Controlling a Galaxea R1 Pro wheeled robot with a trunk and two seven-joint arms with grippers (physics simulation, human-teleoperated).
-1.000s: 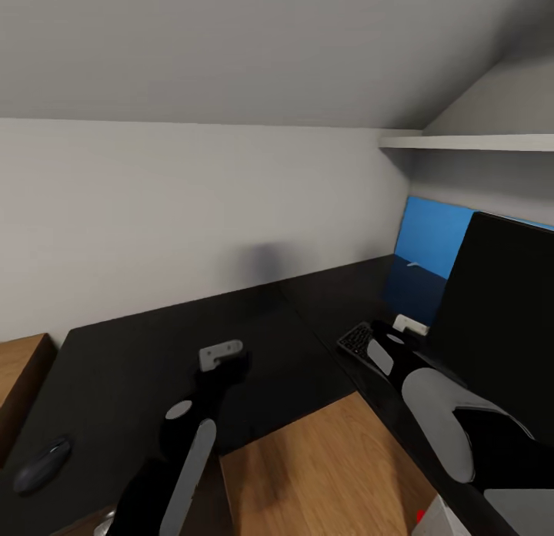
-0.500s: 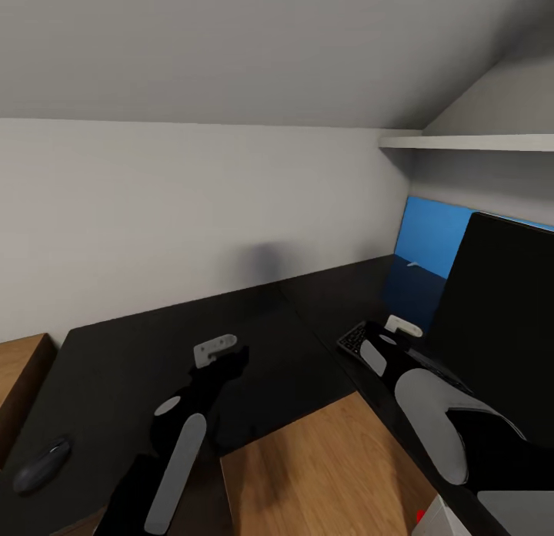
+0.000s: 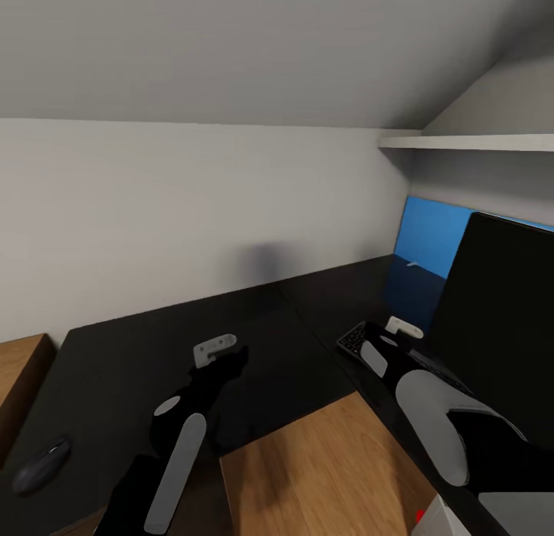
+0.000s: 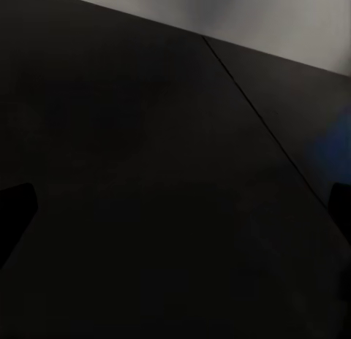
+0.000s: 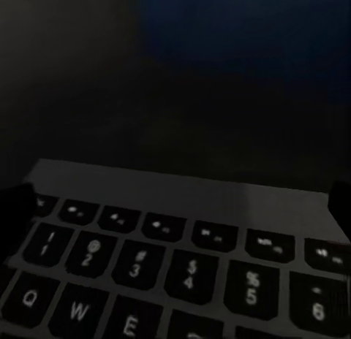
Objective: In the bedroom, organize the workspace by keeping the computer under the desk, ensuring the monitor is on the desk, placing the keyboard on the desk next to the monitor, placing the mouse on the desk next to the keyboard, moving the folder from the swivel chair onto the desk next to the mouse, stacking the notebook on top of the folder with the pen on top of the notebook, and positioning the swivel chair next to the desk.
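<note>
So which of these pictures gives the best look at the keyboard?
The right wrist view: the keyboard is seen close up, its number and letter keys readable. In the head view just one end of it peeks out beside the right arm, by the monitor. The left wrist view looks at bare desk.

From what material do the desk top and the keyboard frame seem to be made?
The desk top looks like glossy black laminate or lacquer, since it mirrors the blue panel faintly. The keyboard frame looks like matte silver-grey metal or painted plastic; the render leaves that open. Its keys look like black plastic with white legends.
</note>
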